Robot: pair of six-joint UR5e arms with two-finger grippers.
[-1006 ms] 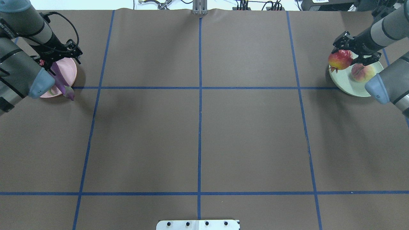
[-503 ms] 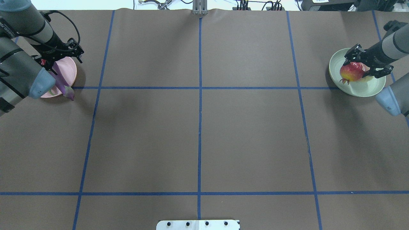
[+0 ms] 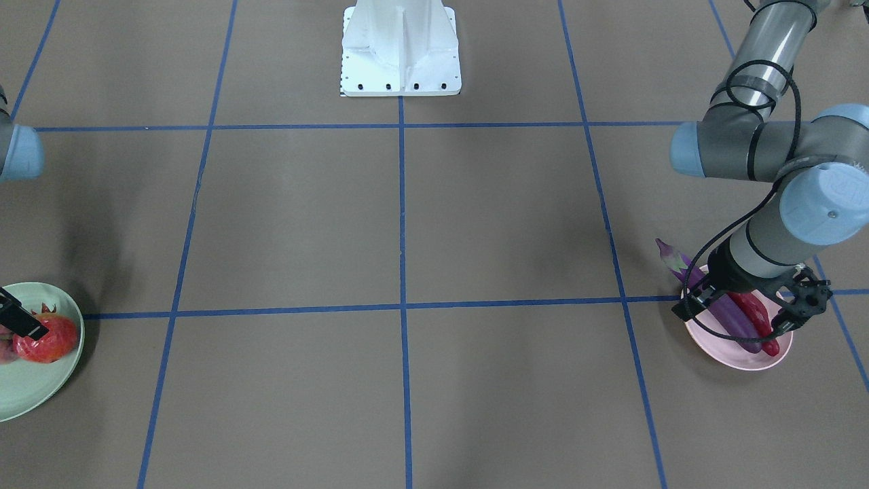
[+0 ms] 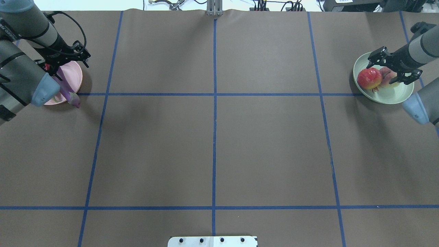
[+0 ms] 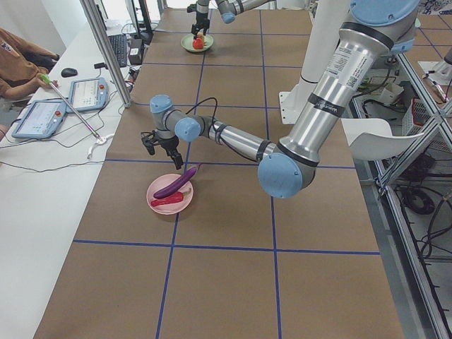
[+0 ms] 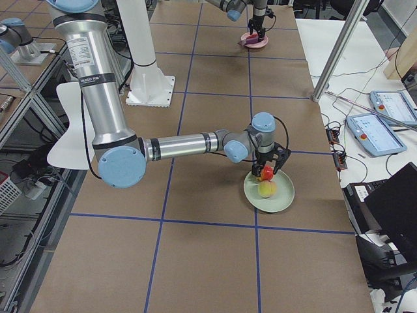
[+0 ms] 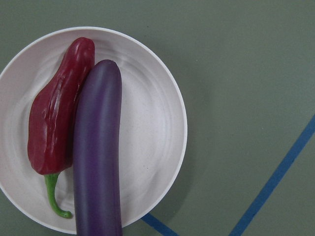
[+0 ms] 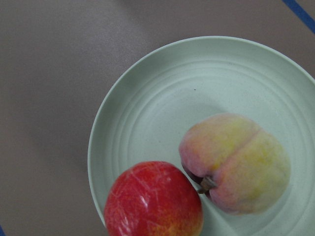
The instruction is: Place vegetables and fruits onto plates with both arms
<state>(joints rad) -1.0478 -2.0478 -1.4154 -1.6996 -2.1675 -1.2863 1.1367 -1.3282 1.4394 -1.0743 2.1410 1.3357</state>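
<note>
The purple eggplant point(image 7: 97, 152) and the red chili point(image 7: 56, 118) lie side by side on the pink plate point(image 7: 157, 128). The eggplant's cap end point(image 4: 74, 100) hangs over the rim. My left gripper point(image 3: 745, 307) hovers open just above them, with nothing between its fingers. On the mint green plate point(image 8: 162, 88), the pomegranate point(image 8: 155, 201) rests against the peach point(image 8: 236, 162). My right gripper point(image 4: 391, 67) stands open over that plate; the pomegranate point(image 4: 369, 78) lies free beside it.
The white base block point(image 3: 400, 47) stands at the robot's side of the table, with blue tape lines point(image 4: 214, 137) across the brown cover. Both plates sit near the far corners. In the exterior left view, a person's sleeve point(image 5: 21, 63) and tablets show beside the table.
The right gripper carried the pomegranate over the green plate, lowered it and opened; the fruit now lies beside the peach. The left gripper has hardly moved.
</note>
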